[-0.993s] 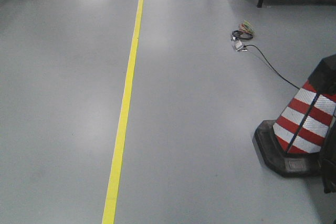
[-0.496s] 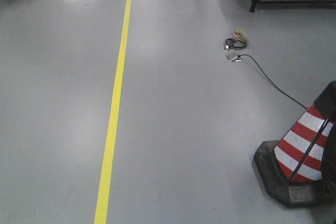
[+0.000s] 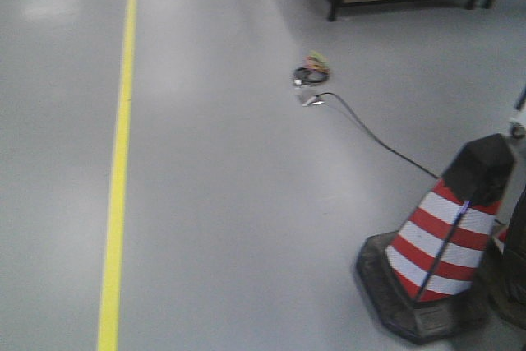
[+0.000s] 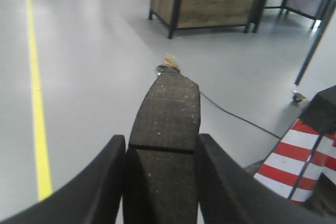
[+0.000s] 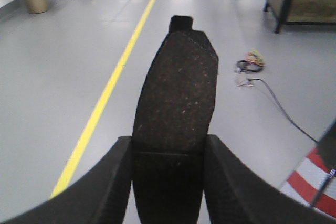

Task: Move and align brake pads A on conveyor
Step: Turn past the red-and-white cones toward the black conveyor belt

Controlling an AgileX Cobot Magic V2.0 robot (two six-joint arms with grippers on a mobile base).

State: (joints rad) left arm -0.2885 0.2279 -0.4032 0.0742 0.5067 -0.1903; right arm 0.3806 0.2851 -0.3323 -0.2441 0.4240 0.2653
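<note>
2 brake pads [image 4: 165, 145] [image 5: 176, 114] clamped lengthwise, 1 per pincer [image 4: 160, 182] [image 5: 168, 182].

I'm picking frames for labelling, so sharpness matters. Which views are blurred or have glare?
Front view: soft motion blur throughout, cone edges smeared, pale glare patches on the floor. Left wrist view: pad fairly sharp, background soft. Right wrist view: pad dark and slightly soft, floor beyond clearer.

Two brake pads A: one dark, grooved pad [image 4: 165, 140] clamped lengthwise between the left gripper [image 4: 161, 182] fingers; another [image 5: 176, 114] likewise in the right gripper [image 5: 168, 182].
</note>
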